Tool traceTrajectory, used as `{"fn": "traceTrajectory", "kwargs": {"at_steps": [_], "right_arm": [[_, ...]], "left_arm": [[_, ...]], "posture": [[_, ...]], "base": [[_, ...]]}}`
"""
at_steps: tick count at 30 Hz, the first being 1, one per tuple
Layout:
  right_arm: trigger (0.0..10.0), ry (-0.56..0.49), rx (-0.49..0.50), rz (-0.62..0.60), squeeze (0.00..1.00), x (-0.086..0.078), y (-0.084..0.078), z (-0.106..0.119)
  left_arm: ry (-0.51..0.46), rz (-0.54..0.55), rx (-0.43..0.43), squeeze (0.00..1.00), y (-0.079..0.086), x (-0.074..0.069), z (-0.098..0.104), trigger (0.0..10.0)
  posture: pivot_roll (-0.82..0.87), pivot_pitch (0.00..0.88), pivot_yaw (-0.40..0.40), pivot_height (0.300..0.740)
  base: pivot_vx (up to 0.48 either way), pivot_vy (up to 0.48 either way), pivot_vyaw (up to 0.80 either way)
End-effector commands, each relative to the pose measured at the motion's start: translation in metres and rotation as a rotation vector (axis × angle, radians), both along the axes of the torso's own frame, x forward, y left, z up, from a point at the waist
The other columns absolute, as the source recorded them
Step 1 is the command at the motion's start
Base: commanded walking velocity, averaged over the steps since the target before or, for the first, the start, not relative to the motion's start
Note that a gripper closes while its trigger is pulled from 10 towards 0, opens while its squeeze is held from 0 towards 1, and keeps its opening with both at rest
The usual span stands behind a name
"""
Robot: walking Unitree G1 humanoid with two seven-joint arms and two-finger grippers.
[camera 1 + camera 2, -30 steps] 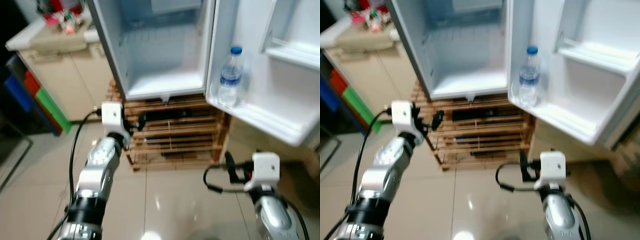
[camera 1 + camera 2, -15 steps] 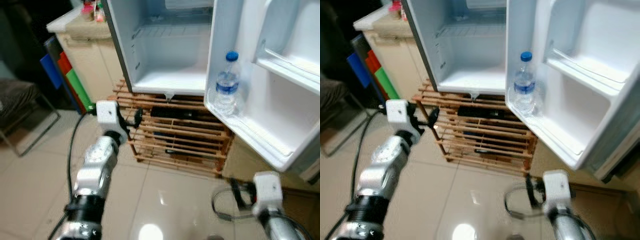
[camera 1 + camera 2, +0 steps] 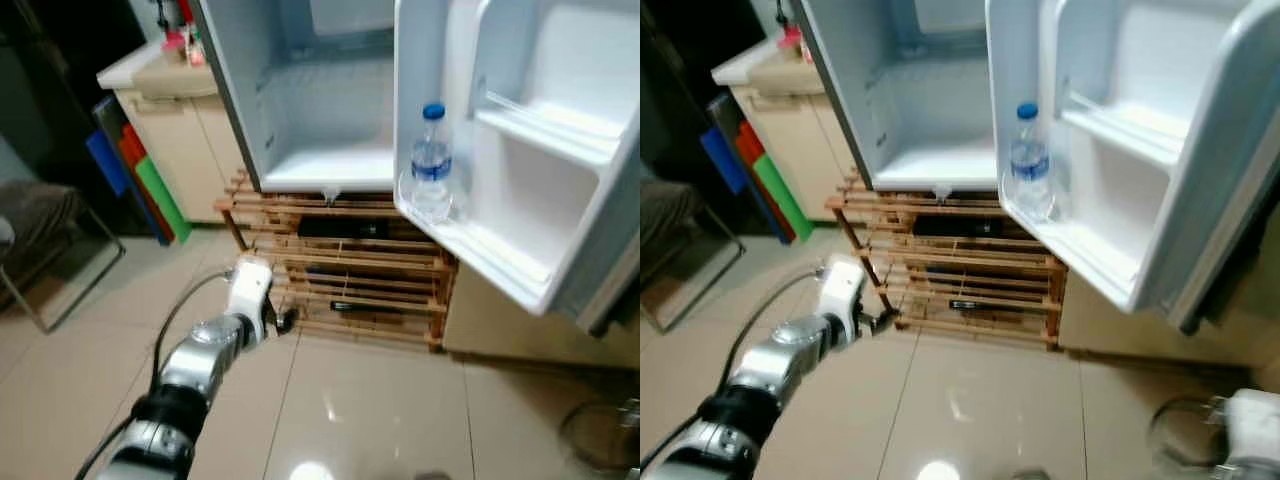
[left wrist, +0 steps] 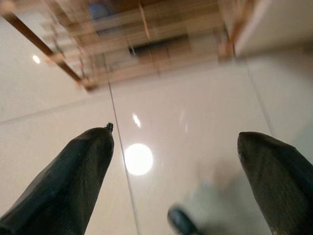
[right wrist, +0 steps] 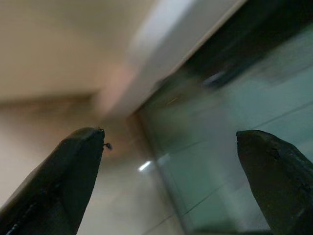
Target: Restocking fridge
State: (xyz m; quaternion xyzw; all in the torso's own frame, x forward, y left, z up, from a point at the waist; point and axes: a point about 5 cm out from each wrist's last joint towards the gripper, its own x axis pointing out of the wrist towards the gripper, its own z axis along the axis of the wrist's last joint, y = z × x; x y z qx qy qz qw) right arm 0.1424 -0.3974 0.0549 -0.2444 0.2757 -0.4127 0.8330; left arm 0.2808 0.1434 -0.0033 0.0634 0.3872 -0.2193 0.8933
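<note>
Both my left tool (image 4: 176, 161) and right tool (image 5: 171, 171) were wide apart and empty, so I might bump the fridge door (image 3: 520, 150) and tip the bottle (image 3: 432, 160).

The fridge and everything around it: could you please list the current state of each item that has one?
Fridge: door open, main compartment looks bare.
Fridge door: swung wide, one bottle on its lower shelf.
Water bottle: upright, blue cap on.
Wooden rack: under the fridge, dark items on its slats.
Left gripper: open, holding nothing, above the floor.
Right gripper: open, holding nothing.
</note>
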Motion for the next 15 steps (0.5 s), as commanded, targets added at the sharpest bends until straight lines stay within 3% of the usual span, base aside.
{"fn": "traceTrajectory", "kwargs": {"at_steps": [1, 3, 7, 8, 11, 15], "right_arm": [[10.0, -0.147, -0.091, 0.086, 0.00, 0.030, 0.010, 0.028], [10.0, -0.267, -0.113, 0.154, 0.00, 0.053, 0.018, 0.051], [10.0, -0.387, -0.079, 0.257, 0.00, 0.084, 0.035, 0.071], [10.0, -0.447, -0.028, 0.331, 0.00, 0.103, 0.051, 0.081], [10.0, -0.486, 0.029, 0.446, 0.00, 0.119, 0.071, 0.089], [10.0, -0.492, 0.064, 0.550, 0.00, 0.127, 0.090, 0.089]], "left_arm": [[0.020, -0.085, 0.072, 0.00, 0.008, -0.003, -0.005, 10.0], [0.050, -0.142, 0.104, 0.00, 0.008, -0.009, -0.011, 10.0], [0.066, -0.163, 0.141, 0.00, 0.009, -0.009, -0.014, 10.0], [0.065, -0.163, 0.150, 0.00, 0.009, -0.008, -0.015, 10.0], [0.056, -0.165, 0.158, 0.00, 0.009, -0.007, -0.015, 10.0], [0.053, -0.170, 0.164, 0.00, 0.010, -0.007, -0.017, 10.0]], "posture": [[-0.26, 0.000, 0.169, 0.740], [-0.27, 0.000, 0.172, 0.740], [-0.27, 0.000, 0.176, 0.740], [-0.27, 0.000, 0.172, 0.740], [-0.27, 0.000, 0.168, 0.740], [-0.27, 0.000, 0.164, 0.740]], "base": [[0.000, 0.000, 0.00], [0.000, 0.000, 0.00], [0.000, 0.000, 0.00], [0.000, 0.000, 0.00], [0.000, 0.000, 0.00], [0.000, 0.000, 0.00]]}}
